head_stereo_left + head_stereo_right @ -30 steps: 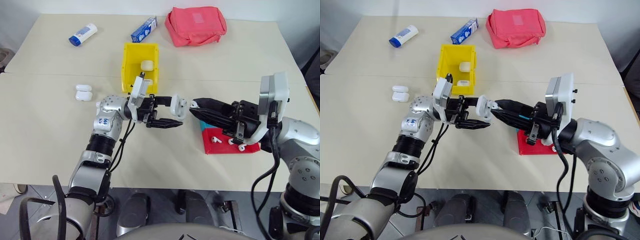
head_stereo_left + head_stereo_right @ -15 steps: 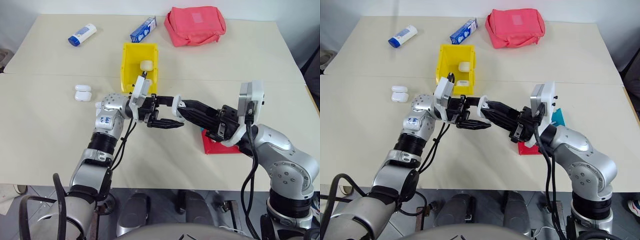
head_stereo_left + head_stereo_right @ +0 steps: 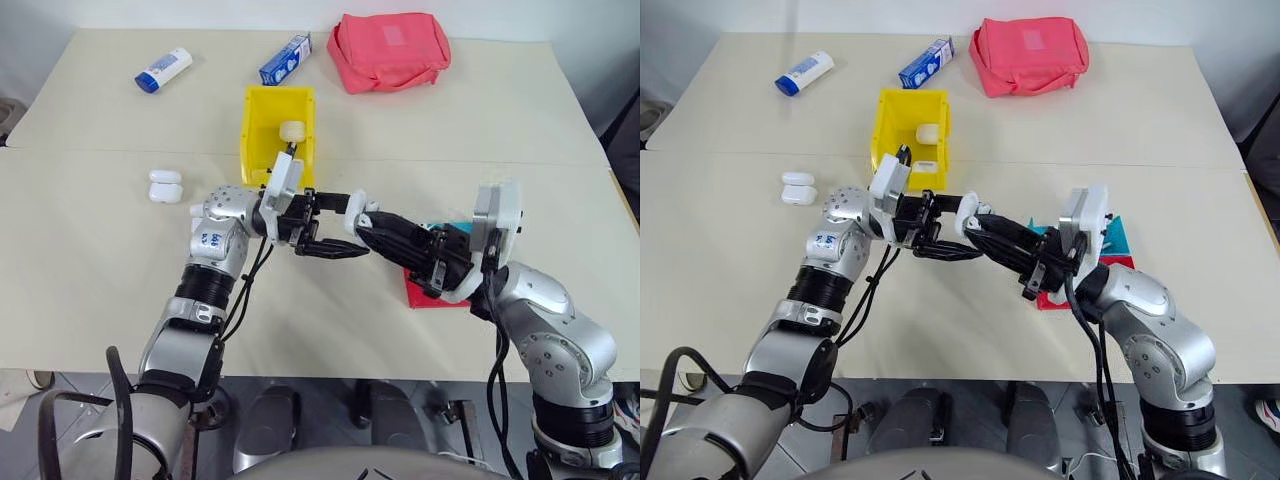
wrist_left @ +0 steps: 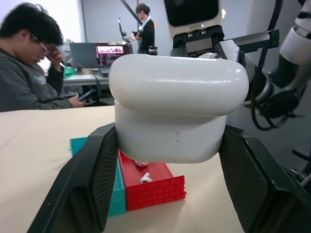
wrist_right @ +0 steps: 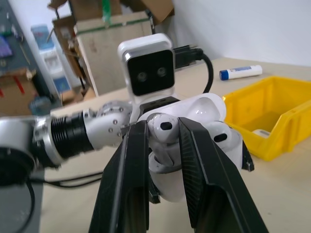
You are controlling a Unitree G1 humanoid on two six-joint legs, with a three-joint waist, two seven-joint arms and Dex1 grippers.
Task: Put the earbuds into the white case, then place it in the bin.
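**Operator:** My left gripper [image 3: 352,228] is closed hard on the white case [image 3: 357,212] and holds it in the air above the bench [image 3: 100,260], a little nearer to me than the bin [image 3: 270,120]. The right gripper [image 5: 163,127] is nearly closed on one of the earbuds [image 5: 163,127], pinched between its fingertips, right at the case.

**Supervisor:** Which way does the case point?

**Operator:** In the left wrist view its long axis lies across the gripper, from one finger to the other. In the right wrist view the lid [image 5: 206,104] looks lifted, but I cannot see the sockets behind the earbud.

**Supervisor:** How will you do the insertion well?

**Operator:** I think the left arm must not move at all, so the opening does not shift. I bring the earbud stem first, in line with its socket, slowly, and I open the right gripper only when it sits. If it tilts, it may jam or fall on the bench.

**Supervisor:** And the others?

**Operator:** More earbuds wait in the red tray [image 3: 430,292], farther from the bin than the case.
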